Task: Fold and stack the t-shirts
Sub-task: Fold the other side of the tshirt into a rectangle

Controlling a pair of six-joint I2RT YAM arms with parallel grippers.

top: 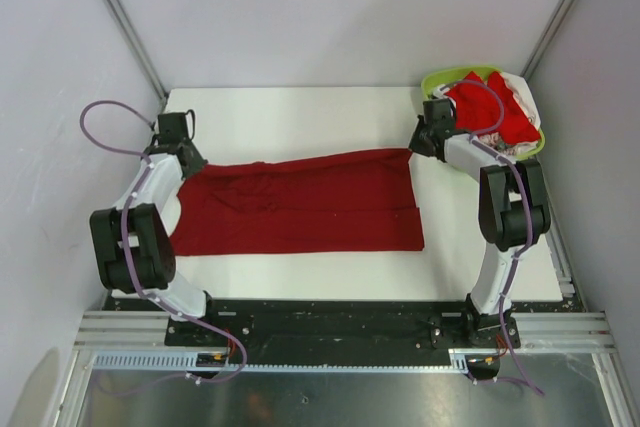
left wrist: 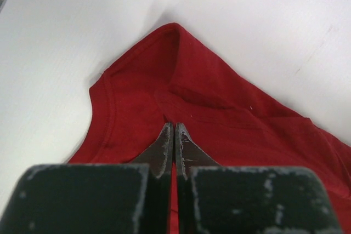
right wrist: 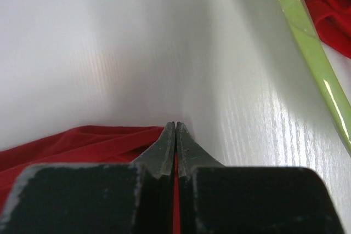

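1. The left end effector (left wrist: 174, 129) is closed narrow, its two dark jaws pressed flat together with no gap at the tips. The tips sit right over crimson cloth; they pinch a fold of it.
2. The right end effector (right wrist: 175, 127) is closed just as tight. Its tips lie at the far edge of the same cloth, with bare white board beyond them; it too has a hold on the fabric.
3. Under both lies the dark crimson t-shirt (top: 300, 202). It is spread across the middle of the surface (top: 300, 112), with its far edge held up off it between the end effectors, lengthwise from the left edge to right of centre, and folded into a long band. The left end effector is at its far-left corner, the right one at its far-right corner.
4. In the left wrist view, a curved stitched hem runs down the left side of the cloth, and the fabric rises to a creased point farther away.
5. The left arm (top: 135, 237) bends up along the left edge; the right arm (top: 510, 207) reaches from the near right towards the shirt's corner.
6. In the far-right corner of the surface stands a lime-green basket (top: 455, 74), just beside the right end effector. Brighter red t-shirts (top: 490, 107) are heaped in it, with some white fabric (top: 522, 87) at its right side.
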